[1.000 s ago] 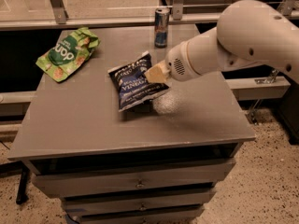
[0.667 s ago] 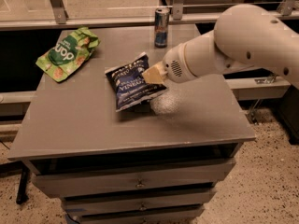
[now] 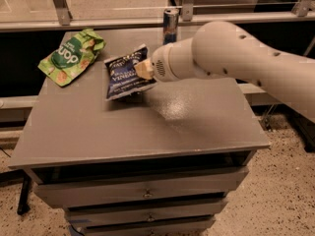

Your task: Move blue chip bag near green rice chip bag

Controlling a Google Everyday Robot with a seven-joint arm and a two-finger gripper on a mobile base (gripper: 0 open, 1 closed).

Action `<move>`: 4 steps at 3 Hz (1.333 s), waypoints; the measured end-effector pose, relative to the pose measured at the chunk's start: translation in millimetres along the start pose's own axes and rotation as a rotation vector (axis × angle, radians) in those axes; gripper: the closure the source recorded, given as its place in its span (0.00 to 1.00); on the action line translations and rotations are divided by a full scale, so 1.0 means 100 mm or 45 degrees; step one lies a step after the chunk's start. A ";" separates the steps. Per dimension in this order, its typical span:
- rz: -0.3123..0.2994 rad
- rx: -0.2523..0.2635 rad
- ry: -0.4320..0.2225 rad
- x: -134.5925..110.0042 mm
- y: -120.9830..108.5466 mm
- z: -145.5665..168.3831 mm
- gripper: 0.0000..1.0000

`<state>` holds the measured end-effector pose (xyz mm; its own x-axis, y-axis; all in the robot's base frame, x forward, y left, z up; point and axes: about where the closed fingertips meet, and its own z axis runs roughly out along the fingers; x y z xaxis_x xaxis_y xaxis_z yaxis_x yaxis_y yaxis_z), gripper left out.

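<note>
The gripper [image 3: 144, 69] hangs over the bench [image 3: 147, 132], jaws clamped on the right edge of the blue bag [image 3: 123, 75]. The green bag [image 3: 71, 55] lies far left.

Legible text, located relative to the blue chip bag [image 3: 124, 73]:

1. On the blue chip bag itself: white lettering in tilted lines. The word "VINEGAR" can be made out; the lines above it cannot be read.
2. On the green rice chip bag [image 3: 71, 57], left of the blue chip bag: large white letters on a dark green round logo, seen rotated, reading roughly "dop".
3. On the can [image 3: 171, 23], behind and right: no readable marking.

The gripper [image 3: 143, 69] clamps the blue chip bag's right edge.
</note>
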<state>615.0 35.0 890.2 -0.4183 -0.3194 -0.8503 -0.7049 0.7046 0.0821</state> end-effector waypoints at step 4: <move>0.066 0.119 -0.204 -0.42 -0.18 0.81 1.00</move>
<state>691.5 87.2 882.9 -0.3508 -0.1812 -0.9187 -0.6255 0.7755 0.0859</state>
